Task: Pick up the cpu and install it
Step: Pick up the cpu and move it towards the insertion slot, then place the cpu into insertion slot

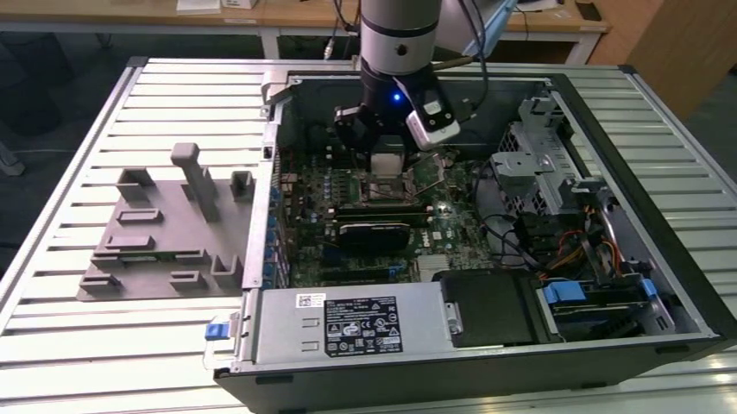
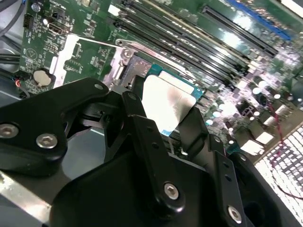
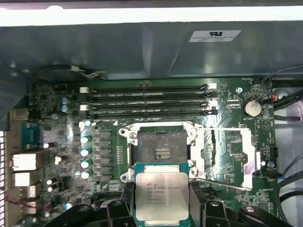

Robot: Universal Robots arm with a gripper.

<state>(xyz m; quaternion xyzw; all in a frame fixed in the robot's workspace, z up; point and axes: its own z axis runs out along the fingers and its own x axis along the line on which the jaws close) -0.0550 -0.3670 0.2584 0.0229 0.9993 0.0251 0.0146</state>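
The flat, square cpu with its silvery-grey metal lid [image 3: 162, 196] is light and rigid. I judge its underside delicate, so the bare side edges are the place to hold it. My pincer [image 2: 166, 109] is clamped on two opposite edges, holding the cpu near the open black socket [image 3: 161, 147] on the green motherboard [image 3: 61, 137].

Socket [image 3: 161, 149] lies open, load plate [image 3: 250, 158] swung aside; the cpu [image 3: 161, 196] held in the jaws hangs at its edge. Memory slots [image 3: 147, 100] run low beside it, case wall [image 3: 118, 52] rises beyond. Drive cage [image 1: 536, 164] stands at the exterior view's right.
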